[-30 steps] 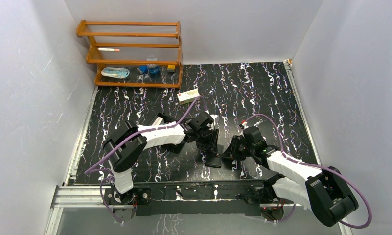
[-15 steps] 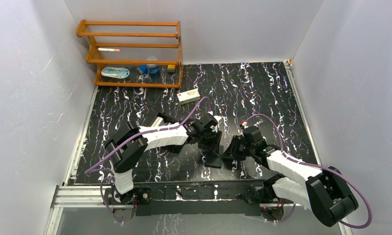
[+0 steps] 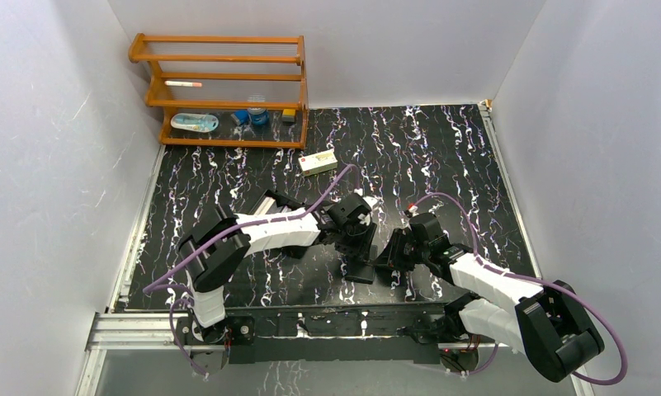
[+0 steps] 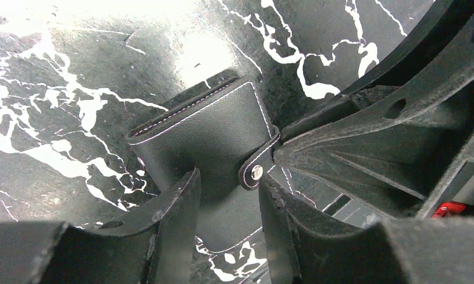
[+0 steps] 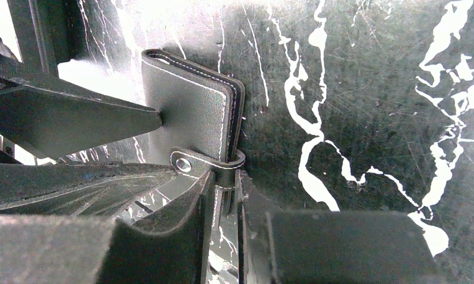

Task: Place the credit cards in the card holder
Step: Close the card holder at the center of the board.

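The card holder (image 5: pixel 190 112), flat stitched black leather, is being pinched by the right claw (image 5: pixel 224 183), the half-open left claw (image 4: pixel 228 184) straddling its snap tab (image 4: pixel 255 171)

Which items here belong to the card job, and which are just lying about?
Job: card holder, gripped by the right pincer, with the left pincer at it; no credit cards visible.
Lying about: cream carton; wooden rack at the back.
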